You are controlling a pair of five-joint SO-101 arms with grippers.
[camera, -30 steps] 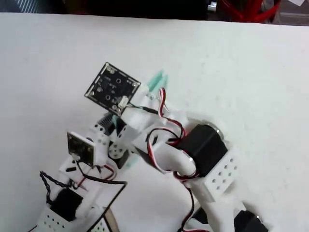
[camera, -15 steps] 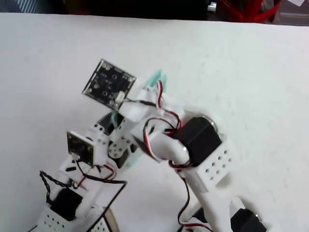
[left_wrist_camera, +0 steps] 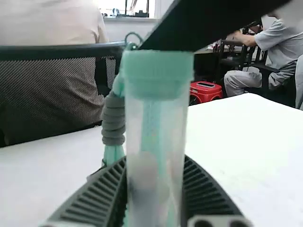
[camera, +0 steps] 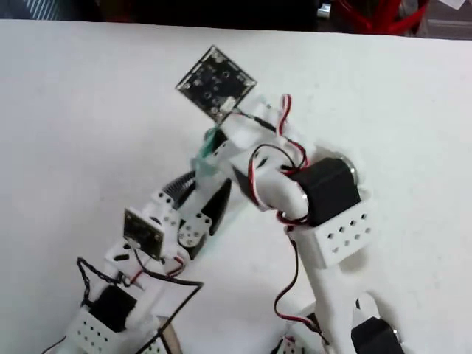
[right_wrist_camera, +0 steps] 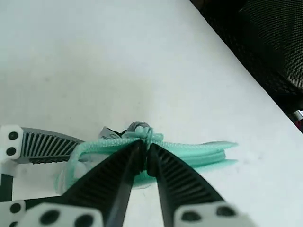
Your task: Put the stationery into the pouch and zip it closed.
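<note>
A translucent pouch (left_wrist_camera: pixel 154 118) with mint-green edging stands upright between the ribbed fingers (left_wrist_camera: pixel 102 191) of my left gripper (left_wrist_camera: pixel 154 189), which is shut on it. A grey knotted cord (left_wrist_camera: pixel 112 125) hangs at its side. In the right wrist view the pouch (right_wrist_camera: pixel 194 151) lies flat-edged in front of my right gripper (right_wrist_camera: pixel 146 149), whose black fingers are shut on the zipper pull cord (right_wrist_camera: pixel 142 132) at the pouch's top edge. From above, a strip of the pouch (camera: pixel 205 164) shows between both arms, under the right arm's camera board (camera: pixel 215 80).
The white table (camera: pixel 383 110) spreads wide around both arms. A black mesh chair (left_wrist_camera: pixel 52 85) stands past the table's edge. Red items (camera: pixel 369 15) sit beyond the far edge. Servo cables (camera: pixel 284 158) loop over the right arm.
The right arm has swung toward the far side and to the right, drawing the zipper pull with it. The left arm has shifted slightly right with the pouch.
</note>
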